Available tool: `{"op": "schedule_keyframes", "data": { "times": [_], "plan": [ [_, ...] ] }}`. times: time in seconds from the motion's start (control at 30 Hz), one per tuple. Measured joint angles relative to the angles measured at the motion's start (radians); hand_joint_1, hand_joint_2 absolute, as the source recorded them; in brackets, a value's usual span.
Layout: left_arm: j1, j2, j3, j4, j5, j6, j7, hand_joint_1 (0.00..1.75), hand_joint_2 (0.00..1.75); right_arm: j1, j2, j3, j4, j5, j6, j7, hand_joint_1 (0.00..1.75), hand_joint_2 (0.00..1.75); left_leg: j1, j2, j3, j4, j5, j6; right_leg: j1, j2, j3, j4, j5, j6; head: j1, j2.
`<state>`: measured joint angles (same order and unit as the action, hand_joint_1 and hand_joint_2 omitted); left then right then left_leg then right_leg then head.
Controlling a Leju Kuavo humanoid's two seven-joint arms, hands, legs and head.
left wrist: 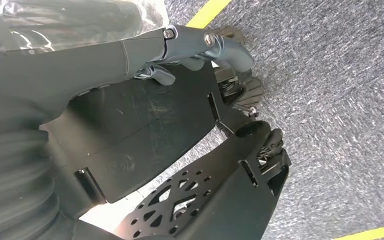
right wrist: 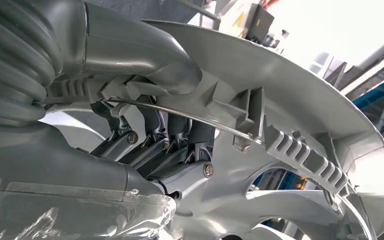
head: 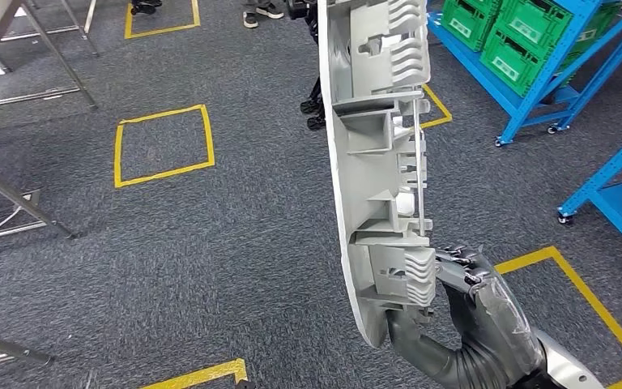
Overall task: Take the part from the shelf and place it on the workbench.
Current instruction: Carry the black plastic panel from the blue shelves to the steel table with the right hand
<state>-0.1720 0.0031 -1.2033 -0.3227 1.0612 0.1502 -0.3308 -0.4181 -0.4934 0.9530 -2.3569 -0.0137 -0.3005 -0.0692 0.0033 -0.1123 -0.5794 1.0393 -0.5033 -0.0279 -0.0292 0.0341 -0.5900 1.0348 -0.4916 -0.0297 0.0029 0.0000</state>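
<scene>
Gripping grey part (head: 377, 162) upright, rt hand (head: 474, 312) fingers (right wrist: 170, 145) clamp its rim; green crates (head: 510, 32) on blue shelf (head: 534, 89).

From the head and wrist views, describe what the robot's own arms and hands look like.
The right hand has dark grey jointed fingers with small metal pins, a thick grey thumb, a ribbed grey wrist cover and crinkled clear plastic wrap. The left hand looks alike, dark grey, also plastic-wrapped.
</scene>
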Motion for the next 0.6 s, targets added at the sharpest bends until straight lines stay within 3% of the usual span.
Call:
{"op": "schedule_keyframes", "data": {
  "times": [0.07, 0.13, 0.17, 0.2, 0.23, 0.3, 0.37, 0.43, 0.47, 0.53, 0.57, 0.6],
  "plan": [
    [-0.003, 0.000, 0.000, 0.000, 0.001, 0.001, -0.001, 0.00, 1.75, 0.000, 0.000, 0.000, -0.001, 0.000, 0.002, 0.000, 1.75, 1.75, -0.002, 0.070, -0.042, 0.099, -0.049, -0.009, 0.004, -0.031, 0.010, -0.005, -0.004, -0.010, -0.008, 0.000],
    [-0.009, 0.001, 0.001, 0.000, 0.001, 0.002, -0.003, 0.00, 1.75, 0.000, 0.000, 0.000, -0.002, 0.000, 0.004, 0.000, 1.75, 1.75, 0.001, 0.095, -0.091, 0.215, -0.091, -0.014, 0.009, -0.064, 0.015, -0.005, -0.009, -0.014, -0.013, 0.000],
    [-0.010, 0.000, 0.001, -0.001, 0.001, 0.002, -0.003, 0.00, 1.75, 0.000, 0.000, 0.000, -0.002, 0.000, 0.004, 0.000, 1.75, 1.75, 0.002, 0.098, -0.098, 0.237, -0.091, -0.014, 0.011, -0.080, 0.018, -0.004, -0.012, -0.015, -0.013, 0.000],
    [-0.010, 0.000, 0.001, -0.001, 0.001, 0.002, -0.002, 0.00, 1.75, 0.000, 0.000, 0.001, -0.002, 0.000, 0.004, 0.000, 1.75, 1.75, 0.002, 0.101, -0.088, 0.222, -0.073, -0.012, 0.013, -0.094, 0.021, -0.004, -0.014, -0.015, -0.014, 0.000],
    [-0.007, 0.000, 0.000, -0.001, 0.002, 0.003, -0.001, 0.00, 1.75, 0.000, 0.000, 0.001, -0.002, -0.001, 0.004, 0.001, 1.75, 1.75, 0.001, 0.108, -0.061, 0.172, -0.041, -0.008, 0.015, -0.107, 0.024, -0.004, -0.017, -0.015, -0.015, 0.000],
    [0.002, 0.002, 0.000, -0.001, 0.003, 0.003, 0.002, 0.00, 1.75, 0.000, 0.000, 0.001, -0.002, -0.001, 0.004, 0.002, 1.75, 1.75, -0.011, 0.160, -0.002, 0.050, 0.011, 0.007, 0.019, -0.130, 0.031, -0.005, -0.021, -0.011, -0.015, 0.000],
    [0.007, 0.004, 0.000, -0.001, 0.003, 0.003, 0.004, 0.00, 1.75, 0.000, 0.000, 0.001, -0.002, -0.001, 0.004, 0.003, 1.75, 1.75, -0.025, 0.202, 0.021, -0.015, 0.018, 0.025, 0.022, -0.153, 0.031, -0.006, -0.023, -0.003, -0.016, 0.000],
    [0.008, 0.005, -0.001, -0.001, 0.002, 0.003, 0.004, 0.00, 1.75, -0.001, 0.000, 0.000, -0.002, -0.001, 0.004, 0.003, 1.75, 1.75, -0.030, 0.185, 0.024, -0.033, 0.015, 0.037, 0.023, -0.180, 0.032, -0.009, -0.023, 0.007, -0.018, 0.000],
    [0.008, 0.005, -0.001, -0.001, 0.002, 0.003, 0.004, 0.00, 1.75, -0.002, 0.000, 0.000, -0.002, -0.001, 0.004, 0.004, 1.75, 1.75, -0.027, 0.170, 0.029, -0.042, 0.017, 0.041, 0.022, -0.174, 0.033, -0.007, -0.028, 0.012, -0.017, 0.000],
    [0.008, 0.004, -0.001, -0.002, 0.002, 0.003, 0.004, 0.00, 1.75, -0.004, 0.000, 0.000, -0.002, -0.001, 0.004, 0.004, 1.75, 1.75, -0.020, 0.142, 0.041, -0.056, 0.026, 0.049, 0.017, -0.115, 0.014, 0.041, -0.059, 0.020, -0.012, 0.000],
    [0.008, 0.003, -0.001, -0.002, 0.002, 0.003, 0.004, 0.00, 1.75, -0.004, -0.001, 0.000, -0.002, -0.001, 0.004, 0.004, 1.75, 1.75, -0.018, 0.128, 0.042, -0.059, 0.029, 0.051, 0.015, -0.076, -0.013, 0.096, -0.085, 0.022, -0.007, 0.000],
    [0.008, 0.003, -0.002, -0.003, 0.002, 0.002, 0.005, 0.00, 1.75, -0.003, -0.001, 0.000, -0.003, -0.001, 0.004, 0.004, 1.75, 1.75, -0.017, 0.114, 0.042, -0.058, 0.030, 0.054, 0.014, -0.052, -0.049, 0.162, -0.110, 0.023, -0.004, 0.000]
  ]
}}
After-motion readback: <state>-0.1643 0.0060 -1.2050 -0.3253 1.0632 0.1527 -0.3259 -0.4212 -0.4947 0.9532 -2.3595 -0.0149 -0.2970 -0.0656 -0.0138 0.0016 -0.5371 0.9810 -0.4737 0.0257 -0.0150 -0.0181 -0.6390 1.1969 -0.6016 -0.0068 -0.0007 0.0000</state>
